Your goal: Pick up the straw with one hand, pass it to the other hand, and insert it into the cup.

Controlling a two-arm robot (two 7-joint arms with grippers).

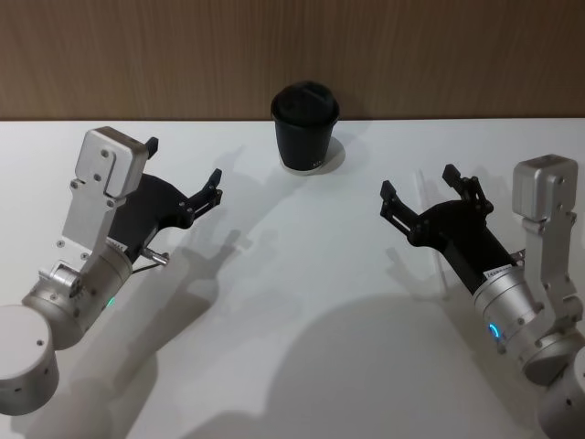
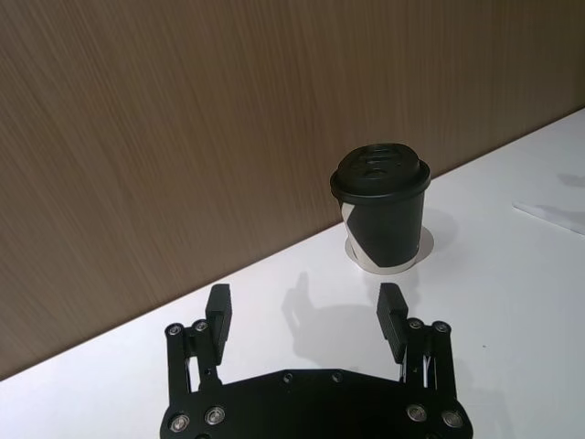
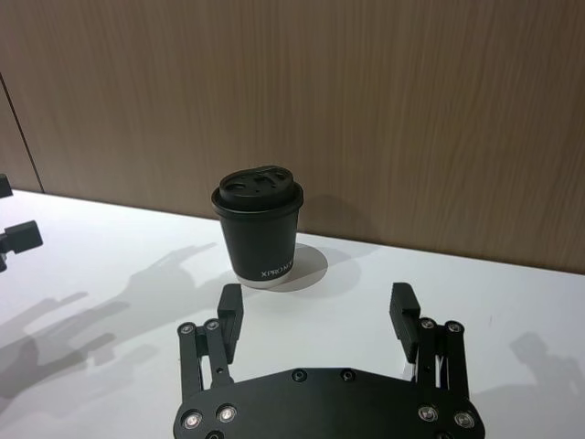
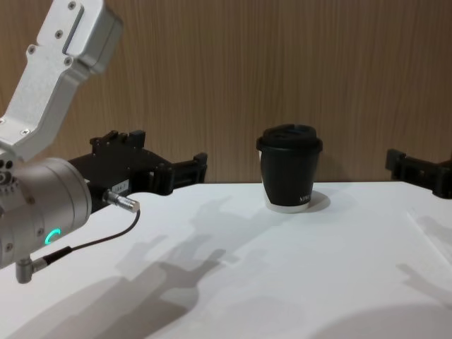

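Note:
The black lidded cup point(image 1: 306, 128) stands upright at the table's back middle, also seen in the left wrist view point(image 2: 384, 215), the right wrist view point(image 3: 260, 229) and the chest view point(image 4: 288, 169). The white straw point(image 2: 548, 213) lies flat on the white table to the cup's right, faint against the surface, below the right arm. My left gripper point(image 1: 183, 163) hovers open and empty left of the cup point(image 2: 305, 302). Right of the cup, my right gripper point(image 1: 418, 183) hovers open and empty, its jaws facing the cup point(image 3: 317, 302).
A brown wood-grain wall point(image 1: 457, 55) runs close behind the cup along the table's back edge. The white table point(image 1: 302, 302) spreads wide between and in front of the two arms.

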